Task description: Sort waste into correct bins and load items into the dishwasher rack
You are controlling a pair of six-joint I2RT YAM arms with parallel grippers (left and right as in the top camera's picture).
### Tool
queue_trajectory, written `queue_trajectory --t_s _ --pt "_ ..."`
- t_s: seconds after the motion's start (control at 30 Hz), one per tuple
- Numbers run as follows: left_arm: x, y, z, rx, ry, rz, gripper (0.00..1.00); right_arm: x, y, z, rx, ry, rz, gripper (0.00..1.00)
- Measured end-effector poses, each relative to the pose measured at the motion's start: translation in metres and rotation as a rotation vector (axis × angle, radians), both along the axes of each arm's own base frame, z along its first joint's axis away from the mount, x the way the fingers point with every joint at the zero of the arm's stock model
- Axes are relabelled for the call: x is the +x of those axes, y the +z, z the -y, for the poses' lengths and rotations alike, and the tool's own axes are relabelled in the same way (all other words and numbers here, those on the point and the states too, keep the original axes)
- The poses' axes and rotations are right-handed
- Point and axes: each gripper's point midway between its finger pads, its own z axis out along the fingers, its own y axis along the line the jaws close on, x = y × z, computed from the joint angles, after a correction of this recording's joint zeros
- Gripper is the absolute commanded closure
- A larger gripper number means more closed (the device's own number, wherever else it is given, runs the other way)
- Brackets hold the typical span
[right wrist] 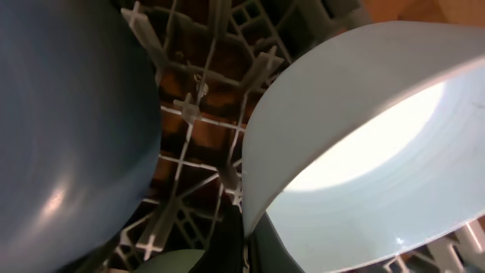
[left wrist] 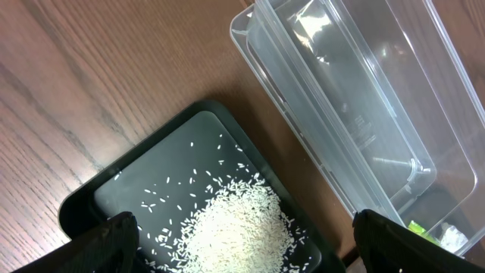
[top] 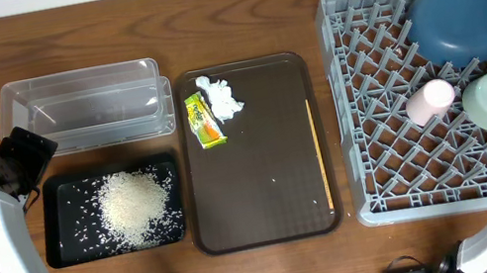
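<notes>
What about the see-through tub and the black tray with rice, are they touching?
Apart. The left wrist view shows a strip of bare table between the clear tub and the black tray; overhead shows it too.

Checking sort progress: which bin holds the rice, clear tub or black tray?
The black tray, with the rice heaped inside; the clear tub beside it holds nothing.

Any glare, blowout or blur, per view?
Overhead: even light, sharp, dishwasher rack lattice crisp. Left wrist: glare streaks on the clear tub, rice crisp. Right wrist: light-blue bowl interior blown out, blue bowl too close, soft.
</notes>
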Motion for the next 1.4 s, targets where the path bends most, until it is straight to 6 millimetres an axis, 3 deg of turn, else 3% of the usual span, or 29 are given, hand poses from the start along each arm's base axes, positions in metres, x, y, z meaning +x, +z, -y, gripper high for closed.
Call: queue_trajectory --t_s 0.17,0.37,0.47,0.63,0.87,1.03,1.23,1.4 --pt "0.000 0.000 0.000 0.000 0.000 0.000 0.07 -0.001 0.036 -0.011 0.041 -0.011 0.110 0.99" --pt "0.000 0.000 0.000 0.000 0.000 0.000 0.07 -0.006 0.116 -0.041 0.200 0.079 0.397 0.99" --pt "0.000 0.000 0.000 0.000 0.000 0.000 0.07 -0.019 0.131 -0.048 0.292 0.099 0.456 0.99" --pt "0.000 0.000 0.000 0.000 0.000 0.000 0.07 -0.028 0.123 -0.049 0.438 0.158 0.540 0.99" --pt "0.000 0.000 0.000 0.000 0.000 0.000 0.07 -0.040 0.081 -0.042 0.565 0.265 0.717 0.99" --pt "0.000 0.000 0.000 0.000 0.000 0.000 0.07 -0.049 0.085 -0.038 0.557 0.411 0.893 0.99" --pt "0.000 0.000 0.000 0.000 0.000 0.000 0.07 -0.051 0.084 -0.047 0.586 0.498 0.955 0.99" --pt "0.000 0.000 0.000 0.000 0.000 0.000 0.07 -0.044 0.060 -0.040 0.637 0.495 0.958 0.99"
